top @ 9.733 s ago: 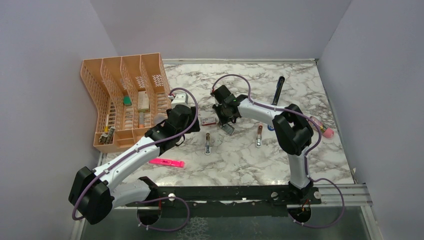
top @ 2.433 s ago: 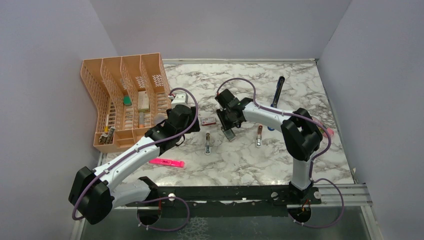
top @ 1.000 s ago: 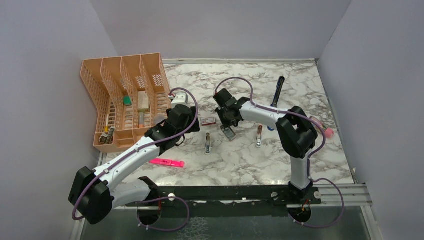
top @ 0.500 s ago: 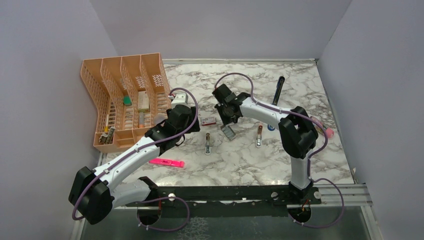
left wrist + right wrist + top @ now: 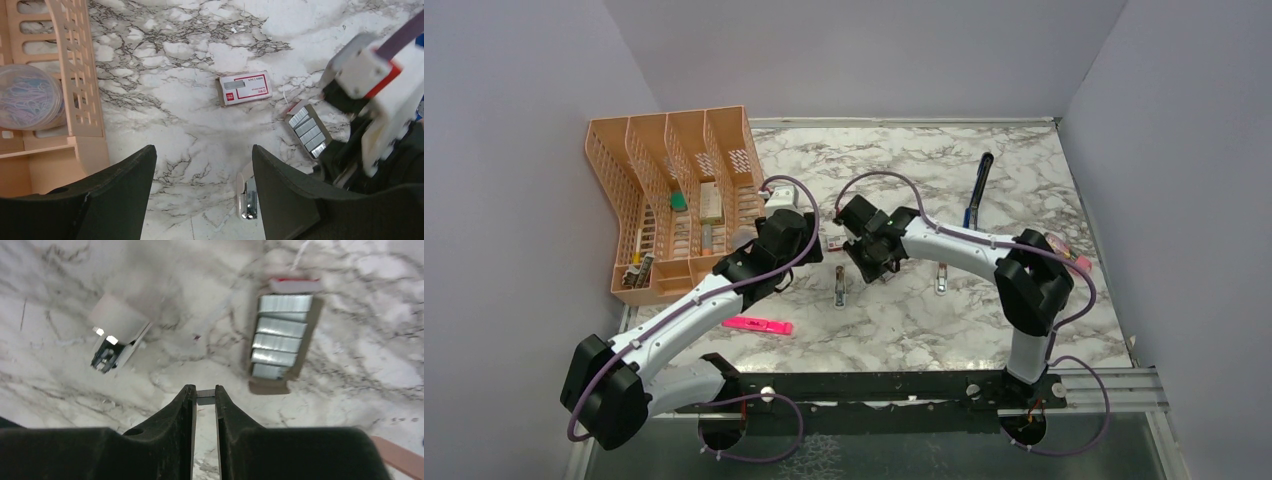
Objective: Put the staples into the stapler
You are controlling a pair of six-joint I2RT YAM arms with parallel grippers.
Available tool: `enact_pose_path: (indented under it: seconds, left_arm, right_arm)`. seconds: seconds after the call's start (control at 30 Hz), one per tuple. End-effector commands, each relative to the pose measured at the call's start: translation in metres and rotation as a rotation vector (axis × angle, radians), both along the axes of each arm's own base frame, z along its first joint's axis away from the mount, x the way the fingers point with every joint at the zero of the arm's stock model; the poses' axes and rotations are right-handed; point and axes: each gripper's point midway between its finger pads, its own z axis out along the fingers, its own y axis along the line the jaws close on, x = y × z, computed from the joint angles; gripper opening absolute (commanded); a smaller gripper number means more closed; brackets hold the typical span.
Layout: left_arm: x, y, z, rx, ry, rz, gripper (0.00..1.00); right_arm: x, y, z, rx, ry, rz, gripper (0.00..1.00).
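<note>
Since the last look, your right arm has swung toward the near edge and a little left, while the left arm has stayed put. On the marble table [image 5: 904,325], the peach organiser [image 5: 664,190] stands at the far left corner. The left gripper [image 5: 202,152] hangs released beside it, fingers wide, holding nothing.

The stapler [image 5: 977,188] lies near the table's middle, its long axis running roughly near-to-far and leaning slightly. You cannot tell from here whether it is hinged open. The red-and-white box [image 5: 245,88] sits flat near the table's middle. The staples tray [image 5: 281,342] lies just beside it toward the near edge, with several silvery blocks inside.

Your right gripper [image 5: 204,392] hovers just beside that tray, clenched narrow on what looks like a thin grey staple strip [image 5: 205,400].

The next move turns on one relation. The stapler lies close to the right gripper, just to the left and slightly toward the near edge. The right arm is clearly the nearer one. You will likely need the strip turned parallel to the stapler's long axis before it can go in.
</note>
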Motion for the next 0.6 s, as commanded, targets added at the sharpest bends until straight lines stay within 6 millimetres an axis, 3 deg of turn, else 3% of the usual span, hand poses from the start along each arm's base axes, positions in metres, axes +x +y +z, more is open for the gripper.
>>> enact_pose_path:
  seconds: [0.0,0.13,0.33,0.57]
  left_arm:
    - [0.003,0.014,0.013,-0.001,-0.045,0.068,0.71]
    - [0.002,0.019,0.018,-0.006,-0.061,0.091,0.71]
    - [0.001,0.021,0.020,-0.013,-0.069,0.101,0.71]
    - [0.001,0.020,0.019,-0.014,-0.066,0.098,0.71]
  right_arm:
    - [-0.042,-0.006,-0.009,-0.031,0.088,0.044,0.23]
    - [-0.060,-0.011,-0.024,-0.065,0.116,0.076,0.24]
    - [-0.069,-0.015,-0.038,-0.119,0.121,0.110,0.27]
    - [-0.054,-0.010,-0.023,-0.093,0.042,0.013,0.44]
